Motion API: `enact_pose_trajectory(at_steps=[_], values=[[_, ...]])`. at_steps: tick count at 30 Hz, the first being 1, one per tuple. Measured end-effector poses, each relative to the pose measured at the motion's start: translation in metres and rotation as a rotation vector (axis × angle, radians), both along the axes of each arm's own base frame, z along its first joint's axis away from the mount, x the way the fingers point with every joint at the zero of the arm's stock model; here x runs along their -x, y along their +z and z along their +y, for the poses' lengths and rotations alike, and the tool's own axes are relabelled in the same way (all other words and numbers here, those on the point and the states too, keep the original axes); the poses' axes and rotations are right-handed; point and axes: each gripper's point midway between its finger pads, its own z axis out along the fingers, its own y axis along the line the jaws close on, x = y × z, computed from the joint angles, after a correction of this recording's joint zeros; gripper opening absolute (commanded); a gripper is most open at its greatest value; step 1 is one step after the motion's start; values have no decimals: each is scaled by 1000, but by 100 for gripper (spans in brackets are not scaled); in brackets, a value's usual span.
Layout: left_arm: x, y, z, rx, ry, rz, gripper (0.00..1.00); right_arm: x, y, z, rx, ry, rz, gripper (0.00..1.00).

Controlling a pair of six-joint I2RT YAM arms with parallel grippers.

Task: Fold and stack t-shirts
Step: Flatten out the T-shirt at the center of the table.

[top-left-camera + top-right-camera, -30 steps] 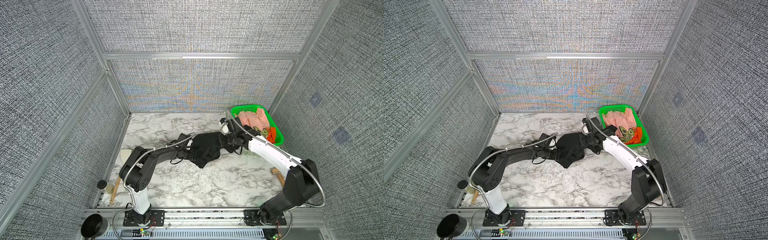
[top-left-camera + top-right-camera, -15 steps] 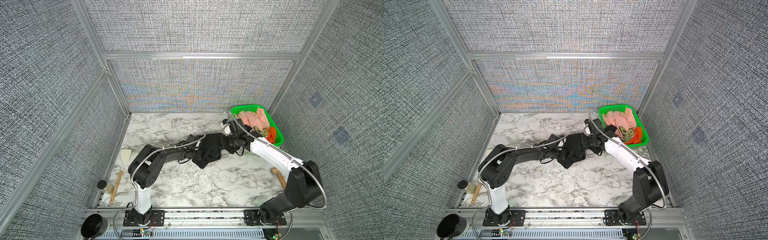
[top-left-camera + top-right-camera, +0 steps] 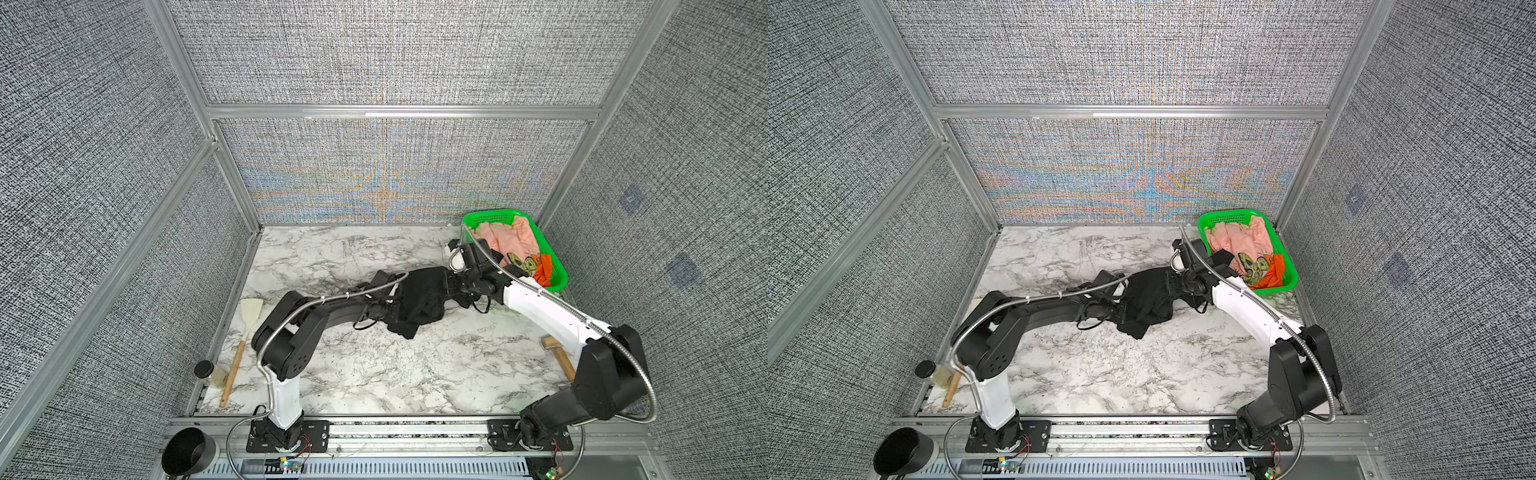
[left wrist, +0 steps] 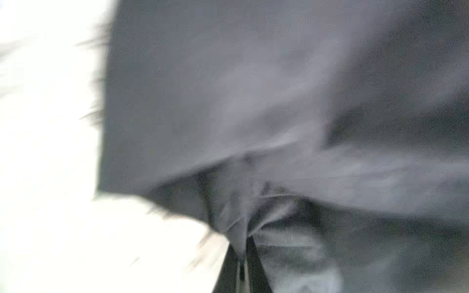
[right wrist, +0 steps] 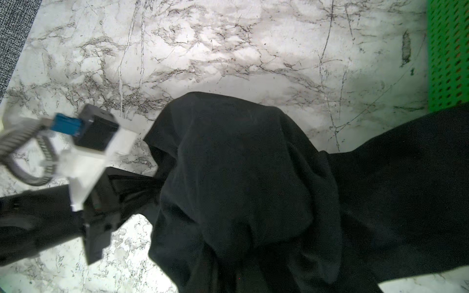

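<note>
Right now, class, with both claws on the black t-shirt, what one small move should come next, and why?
Probably draw the two claws apart. The left claw and right claw are each shut on the black t-shirt, which sits bunched between them over the marble table; spreading it should flatten it for folding.

Looking like a robot test cell in a lab. Being walled in by grey woven panels (image 3: 374, 54) set in a bare aluminium frame (image 3: 399, 112). Having a left arm (image 3: 299, 328) and a right arm (image 3: 540, 307) bolted to a slotted rail (image 3: 407, 430) at 6 o'clock. Mixing unrelated props on one marble-print tabletop (image 3: 374, 374): spatula (image 3: 245, 328) and jar (image 3: 205, 370) near 9 o'clock, green basket (image 3: 494, 217) holding t-shirts (image 3: 498, 239) at 2 o'clock.
</note>
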Motion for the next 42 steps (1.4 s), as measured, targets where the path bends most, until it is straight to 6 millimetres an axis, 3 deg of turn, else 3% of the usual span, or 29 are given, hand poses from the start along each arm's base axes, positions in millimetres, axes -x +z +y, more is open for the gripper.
enact_pose_trajectory(at_steps=[2, 6, 8, 11, 15, 17, 19, 21, 24, 28, 31, 34, 38, 42], values=[[-13, 35, 23, 0, 67, -74, 0, 2, -2, -4, 9, -1, 0, 16], [-55, 127, 81, -48, 221, -299, 0, 1, 0, -6, 17, 5, -11, 24], [-68, 170, 101, -122, 260, -413, 0, -1, 2, -2, 7, 24, -13, 38], [-80, 225, 123, -258, 278, -574, 0, -6, 0, 10, 14, 66, -11, 71], [-95, 277, 159, -458, 301, -701, 0, -10, -8, 23, 81, 130, 0, 91], [-103, 317, 171, -497, 317, -774, 0, -14, -4, 23, 106, 141, -13, 99], [-106, 357, 177, -503, 334, -856, 0, -19, 3, 22, 122, 147, -38, 99], [-106, 391, 171, -479, 305, -952, 0, -24, 11, 29, 129, 167, -67, 99], [-100, 403, 153, -419, 201, -1015, 0, -25, 9, 50, 135, 219, -77, 99], [-99, 396, 137, -361, 118, -1012, 0, -21, -4, 74, 120, 259, -69, 99], [-98, 390, 129, -313, 89, -990, 0, -27, -2, 82, 79, 251, -95, 98], [-92, 402, 122, -240, 77, -978, 0, -34, 5, 89, 38, 241, -136, 98], [-86, 441, 112, -130, 91, -1028, 0, -33, 21, 98, -42, 250, -189, 99], [-78, 431, 98, -86, 21, -995, 0, -33, 42, 107, -110, 272, -244, 99]])
